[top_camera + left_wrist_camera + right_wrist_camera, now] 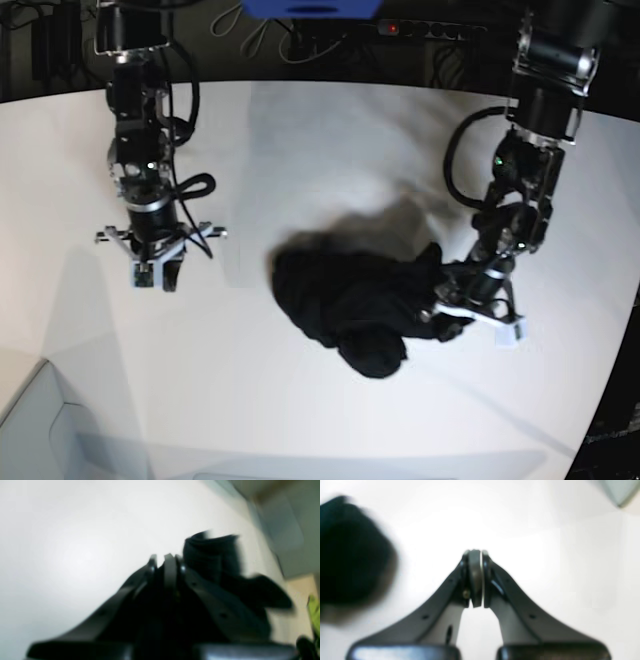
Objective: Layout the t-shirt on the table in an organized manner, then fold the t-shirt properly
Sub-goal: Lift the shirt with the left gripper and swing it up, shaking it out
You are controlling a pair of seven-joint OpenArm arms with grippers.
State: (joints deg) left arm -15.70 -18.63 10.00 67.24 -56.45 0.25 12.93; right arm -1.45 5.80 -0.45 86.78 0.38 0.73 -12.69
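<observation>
the t-shirt sits bunched in a dark heap just below the middle of the base view, on the white desk, nowhere near laid out yet. the left gripper, at centre right of that view, is down at the heap's right edge with its jaws pinched on black fabric; its wrist view is blurry but shows cloth bulging past the closed tips, so this looks like a grab on an edge to pull the heap open. the right gripper hangs at centre left, well apart from the shirt, jaws pressed together on nothing, likely waiting for a corner to show. the shirt blurs at its wrist view's left.
</observation>
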